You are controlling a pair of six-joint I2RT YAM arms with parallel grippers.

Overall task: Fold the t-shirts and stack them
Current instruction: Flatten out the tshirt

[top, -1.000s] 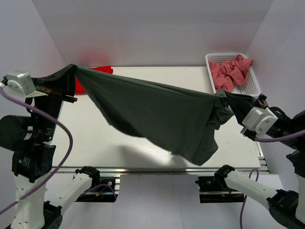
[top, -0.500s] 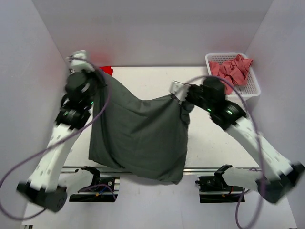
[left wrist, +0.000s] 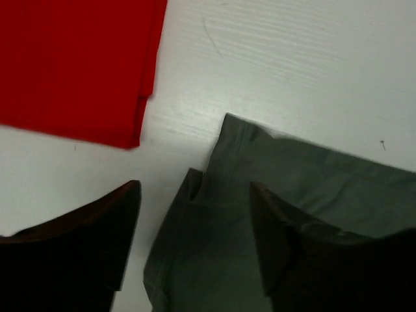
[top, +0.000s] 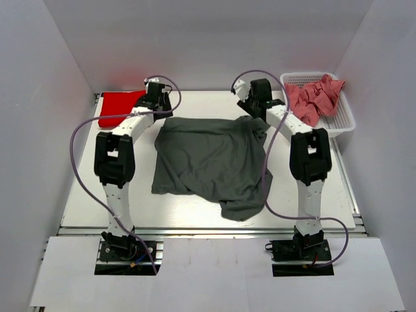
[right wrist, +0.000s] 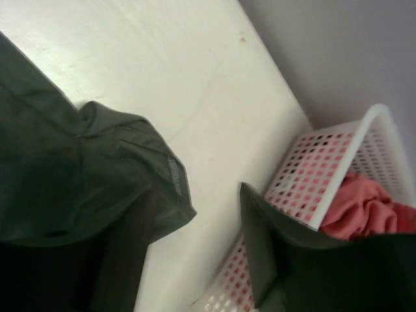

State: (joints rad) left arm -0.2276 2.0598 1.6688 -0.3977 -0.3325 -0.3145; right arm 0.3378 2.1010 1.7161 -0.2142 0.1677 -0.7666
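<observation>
The dark grey t-shirt (top: 211, 162) lies spread and rumpled on the table's middle, its near right corner bunched. My left gripper (top: 161, 109) hovers over the shirt's far left corner, and in the left wrist view the gripper (left wrist: 195, 218) is open, with the grey fabric (left wrist: 305, 188) lying loose under it. My right gripper (top: 252, 108) is at the far right corner, and in the right wrist view it (right wrist: 192, 253) stands open beside the released grey sleeve (right wrist: 71, 175). A folded bright red t-shirt (top: 120, 104) (left wrist: 78, 58) rests at the far left. Crumpled pink t-shirts (top: 315, 96) (right wrist: 361, 208) fill the basket.
The white mesh basket (top: 343, 116) (right wrist: 318, 175) stands at the far right corner, close to my right fingers. White walls enclose the table on three sides. Purple cables loop from both arms over the table.
The grey t-shirt, held stretched in the air between both shut grippers, was swung forward and laid on the table. Both grippers opened and let it go.
</observation>
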